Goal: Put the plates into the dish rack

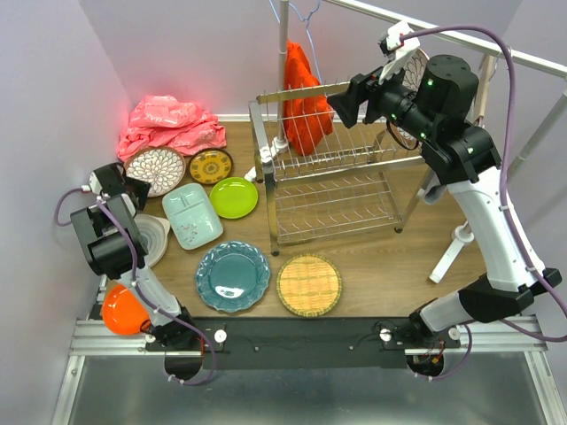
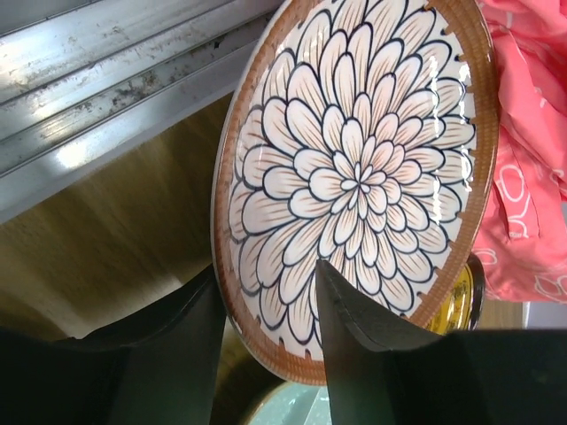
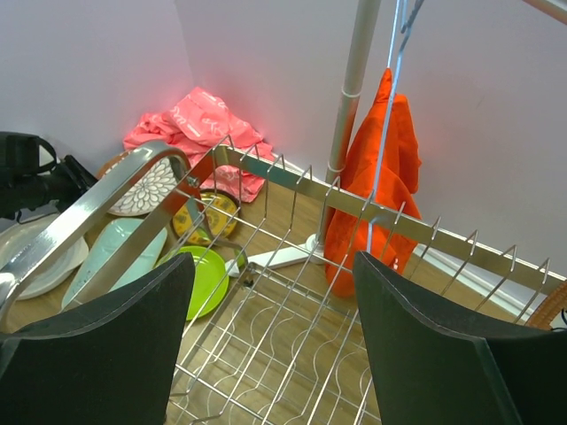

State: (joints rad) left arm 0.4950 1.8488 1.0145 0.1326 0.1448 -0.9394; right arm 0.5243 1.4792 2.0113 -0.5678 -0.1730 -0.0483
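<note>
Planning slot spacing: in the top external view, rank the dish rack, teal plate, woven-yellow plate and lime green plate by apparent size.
1. dish rack, by far the largest
2. teal plate
3. woven-yellow plate, only slightly smaller than the teal one
4. lime green plate

Two-tier chrome wire dish rack [image 1: 332,177]: toward far edge of wooden worktop [image 1: 390,257]. Teal scalloped plate [image 1: 232,276], woven-yellow round plate [image 1: 309,285]: side by side, near edge. White petal-patterned plate [image 1: 158,168]: far-left corner, beside crumpled pink cloth [image 1: 170,124].
</note>
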